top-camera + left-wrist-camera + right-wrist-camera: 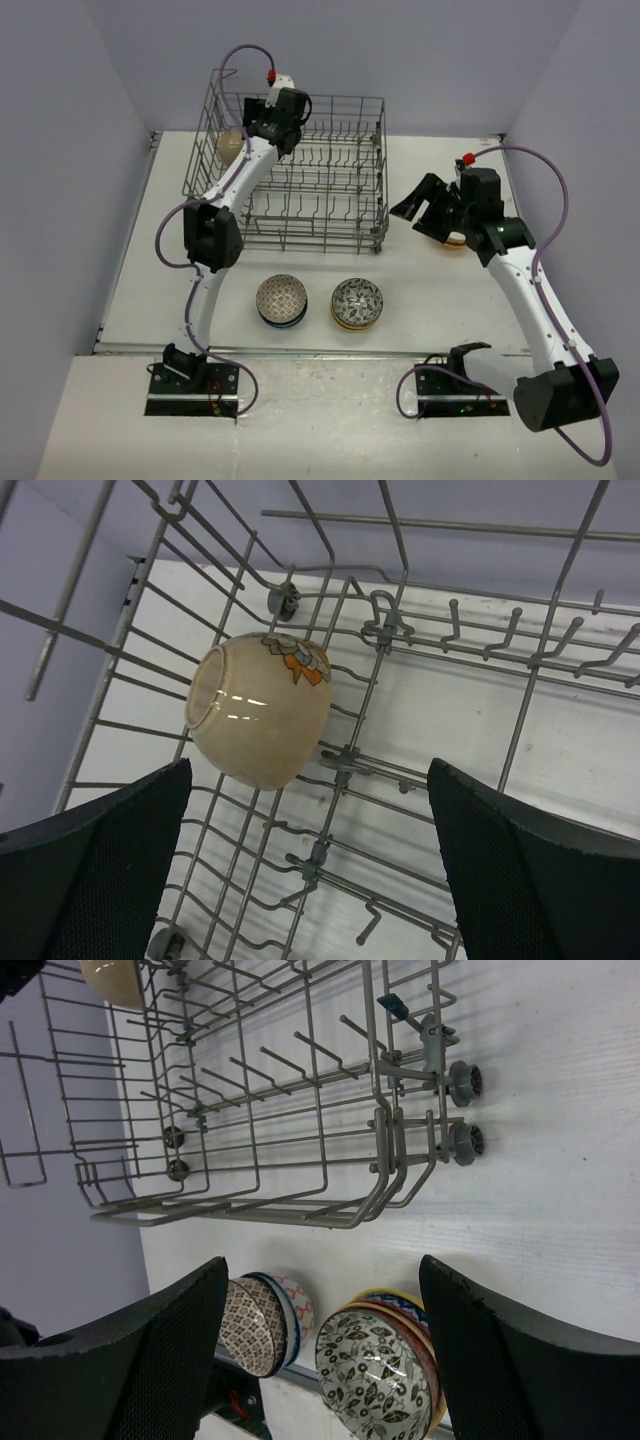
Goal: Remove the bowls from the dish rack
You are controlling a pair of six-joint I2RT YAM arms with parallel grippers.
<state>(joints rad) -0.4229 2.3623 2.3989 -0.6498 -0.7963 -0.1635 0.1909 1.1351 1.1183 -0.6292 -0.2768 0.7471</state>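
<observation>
In the far left corner of the rack (310, 240), a beige bowl (258, 708) lay on its side, just ahead and left of centre of the left tool (308, 770), which was spread wide and empty. The right tool (320, 1270), also open and empty, hung well apart over the surface (420, 300).

a robot lab booth: bare lilac walls (430, 60) boxing in a white table (440, 295).
</observation>
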